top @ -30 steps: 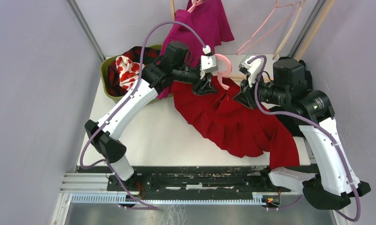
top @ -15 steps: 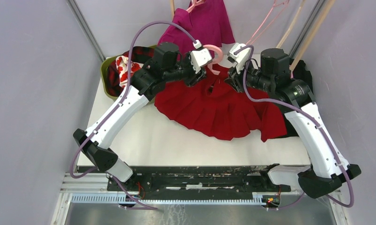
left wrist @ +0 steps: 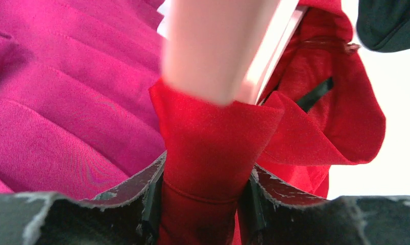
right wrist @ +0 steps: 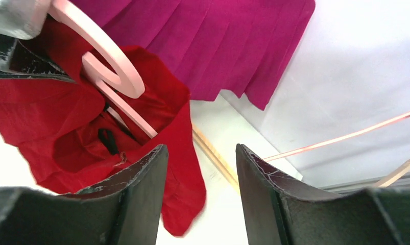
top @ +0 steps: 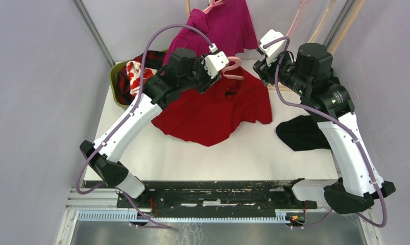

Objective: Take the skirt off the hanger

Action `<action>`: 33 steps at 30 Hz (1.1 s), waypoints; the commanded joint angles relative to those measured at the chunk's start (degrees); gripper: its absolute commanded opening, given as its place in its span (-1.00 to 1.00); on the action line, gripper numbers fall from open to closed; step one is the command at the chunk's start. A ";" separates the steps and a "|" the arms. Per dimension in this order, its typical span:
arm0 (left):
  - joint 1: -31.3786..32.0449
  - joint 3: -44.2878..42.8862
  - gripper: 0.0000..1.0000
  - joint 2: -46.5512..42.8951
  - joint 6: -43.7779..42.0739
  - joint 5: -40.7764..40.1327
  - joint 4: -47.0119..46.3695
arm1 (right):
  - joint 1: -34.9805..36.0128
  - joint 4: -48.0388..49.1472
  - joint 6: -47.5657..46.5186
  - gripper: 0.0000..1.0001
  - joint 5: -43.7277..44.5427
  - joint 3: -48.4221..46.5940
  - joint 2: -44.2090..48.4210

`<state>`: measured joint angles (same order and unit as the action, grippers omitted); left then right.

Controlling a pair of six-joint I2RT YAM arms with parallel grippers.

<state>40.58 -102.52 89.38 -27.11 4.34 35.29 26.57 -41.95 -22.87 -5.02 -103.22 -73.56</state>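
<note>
Pale lilac walls close in a white worktop (top: 254, 153), and both arms reach to its far side. The left hand (top: 218, 77) is clamped on a fold of the red skirt (top: 213, 109). In the left wrist view the cloth fills the gap between its fingers (left wrist: 141, 186), and the blurred pink hanger (left wrist: 218, 46) rises just beyond the pinched fold.

From that grip the skirt fans down across the middle of the worktop toward the near edge, pleated and rumpled, with its waist bunched up at the hand. The hanger (top: 233, 66) sits at the waist. Seen from the right wrist, its curved hook (right wrist: 105, 66) stands above the cloth and one arm runs down into the open waistband, beside a small black loop (right wrist: 108, 140).

The right hand (top: 259, 69) hovers just to the right of the hanger with its fingers (right wrist: 141, 189) apart and nothing between them.

A magenta pleated garment (top: 218, 25) hangs behind the hands, against the back wall. To the right, a black cloth (top: 300, 132) lies on the worktop, apart from the skirt. At the far left a green basket (top: 113, 76) holds a red-and-white patterned cloth (top: 136, 76). A thin pink wire hanger (top: 294, 20) and wooden rods (top: 325, 20) lean in the far right corner.
</note>
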 commanded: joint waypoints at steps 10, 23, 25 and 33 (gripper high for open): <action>-0.31 -6.02 -0.94 -4.33 -1.08 -1.60 -2.81 | 0.06 5.66 3.43 0.09 -1.85 5.95 -0.25; -0.31 -5.40 -0.94 -4.81 -5.05 6.93 1.37 | 1.54 3.25 4.53 0.02 -7.19 4.77 -2.08; -0.29 -6.82 -0.94 -4.50 -5.56 10.43 3.53 | 2.22 1.77 4.41 0.00 -8.19 4.66 -1.83; -0.35 -6.64 -0.94 -4.90 -6.43 20.64 8.57 | 6.25 -5.48 3.60 -0.01 -11.38 3.59 2.31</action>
<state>40.23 -106.24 87.48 -31.03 17.67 45.91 31.18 -44.88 -19.33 -13.37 -96.64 -75.44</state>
